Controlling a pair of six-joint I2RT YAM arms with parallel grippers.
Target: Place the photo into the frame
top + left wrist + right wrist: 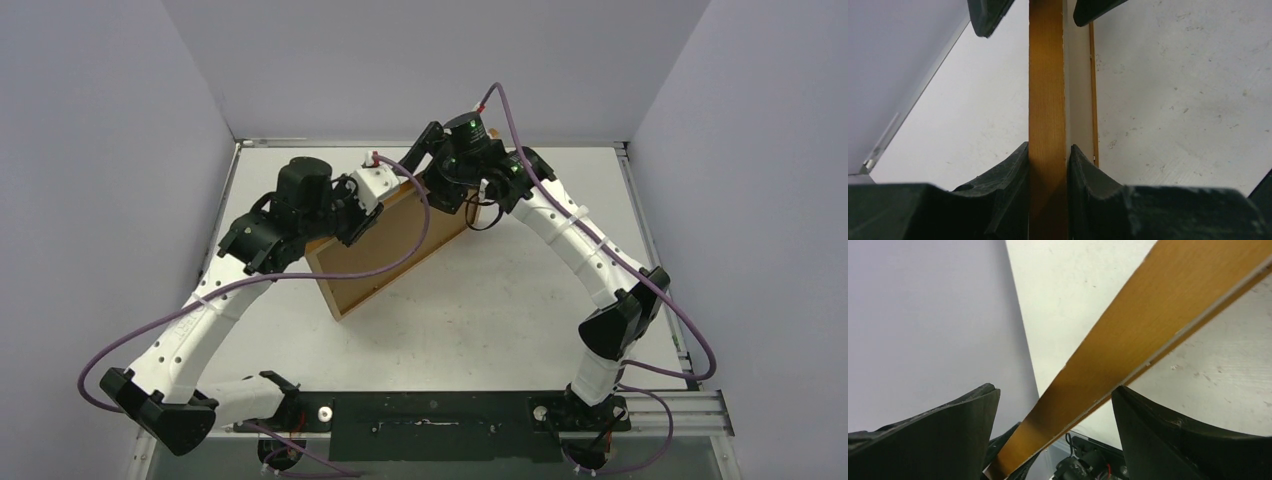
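Frame [385,250] centre of top view, set diagonally over table [520,310], upper corners hidden by arms. Left gripper [1048,160] clamped on wooden rail. Right gripper [1055,415] spread wide astride rail, gripping nothing. Purple cable [425,215] crosses frame. Pale strip [1078,100] beside rail, perhaps print's back.

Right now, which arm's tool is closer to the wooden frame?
Left. The left tool is clamped on the frame; the right tool stands open around the same edge, not gripping it.
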